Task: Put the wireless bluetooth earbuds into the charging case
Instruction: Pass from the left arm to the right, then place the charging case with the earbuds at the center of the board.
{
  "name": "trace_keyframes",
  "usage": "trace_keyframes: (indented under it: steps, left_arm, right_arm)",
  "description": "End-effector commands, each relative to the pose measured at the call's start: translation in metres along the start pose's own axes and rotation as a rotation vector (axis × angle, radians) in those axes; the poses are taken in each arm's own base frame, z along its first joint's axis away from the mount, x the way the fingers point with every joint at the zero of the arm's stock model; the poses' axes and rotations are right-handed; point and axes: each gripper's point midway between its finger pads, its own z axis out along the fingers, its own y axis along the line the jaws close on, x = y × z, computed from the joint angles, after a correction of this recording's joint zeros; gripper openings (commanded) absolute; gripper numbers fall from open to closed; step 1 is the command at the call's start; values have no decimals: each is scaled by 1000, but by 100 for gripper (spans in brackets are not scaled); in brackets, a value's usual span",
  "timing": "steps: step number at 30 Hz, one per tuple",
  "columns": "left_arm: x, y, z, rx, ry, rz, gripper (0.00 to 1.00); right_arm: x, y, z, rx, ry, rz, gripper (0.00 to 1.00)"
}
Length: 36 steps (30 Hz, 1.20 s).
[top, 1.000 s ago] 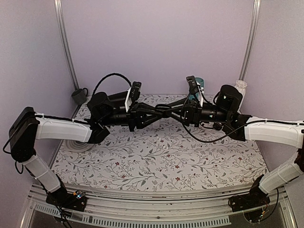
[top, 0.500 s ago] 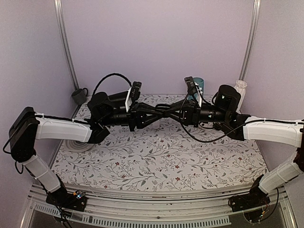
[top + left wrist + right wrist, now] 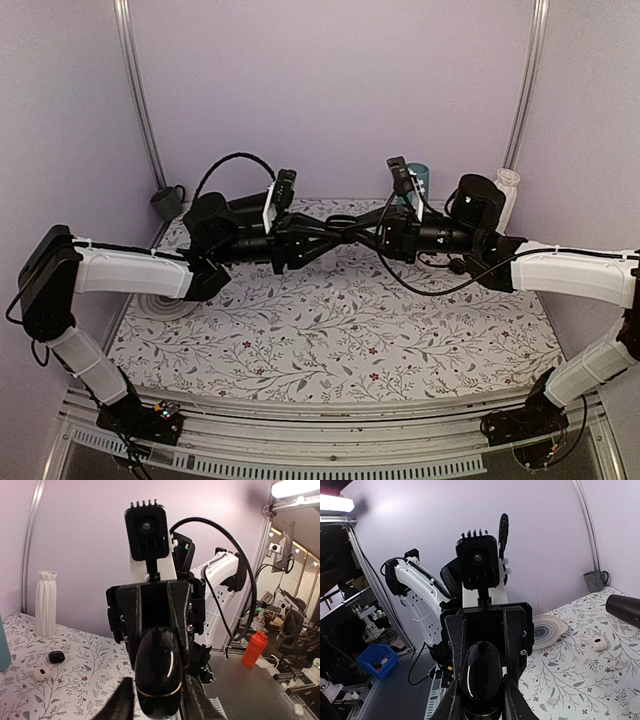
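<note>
Here, the charging case (image 3: 158,662) hangs in mid-air above the far middle of the desk (image 3: 330,330), between two arms that meet fingertip to fingertip. The left end effector (image 3: 158,680) is opening its fingers away from the case's two sides. In the right wrist view, the right end effector (image 3: 481,680) flanks the same glossy black shell closely, and it alone appears to be pinching it. The thin gold seam around the case looks shut, so I judge the lid is not yet open. I cannot pick out the earbuds in any view.

The main risk is the shell itself. It is smooth, rounded and small, and it is held well above the desk. If one grip loosens before the other is firm, the case could squirt out and fall. If both clamp hard and either arm shifts, they would pull against each other and could twist the case, strain the hinge, or knock fingers together. A drop might land it near the small black rounded object (image 3: 56,656) at the far right, where the two could be confused.
</note>
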Motion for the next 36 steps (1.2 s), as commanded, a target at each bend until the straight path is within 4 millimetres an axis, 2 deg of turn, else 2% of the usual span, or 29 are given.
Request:
trace_keyframes:
  steps: [1, 6, 7, 8, 13, 19, 22, 29, 36]
  left_arm:
    - [-12, 5, -5, -63, -29, 44, 47]
    - [-9, 18, -14, -148, -32, 55, 81]
    - [-9, 21, -16, -162, -29, 55, 91]
    - [-7, 23, -18, -174, -24, 55, 95]
    - [-1, 39, -32, -246, -19, 46, 96]
    - [4, 59, -42, -334, 9, 18, 96]
    - [2, 61, -42, -349, 11, 9, 96]
    - [-12, 61, -38, -344, -35, -9, 96]
    - [-22, 52, -38, -338, -38, 12, 96]
  right_arm:
    - [-11, -3, 3, 15, -21, 16, 3]
    - [-12, -27, -8, 90, -38, 72, 3]
    - [-10, -32, -10, 105, -39, 83, 3]
    - [-9, -37, -13, 121, -41, 91, 3]
    - [-4, -62, -27, 193, -52, 140, 3]
    - [21, -132, -65, 416, -57, 312, 3]
    - [40, -166, -88, 518, -61, 396, 3]
    - [85, -242, -114, 659, -11, 604, 3]
    - [120, -288, -125, 749, 20, 704, 4]
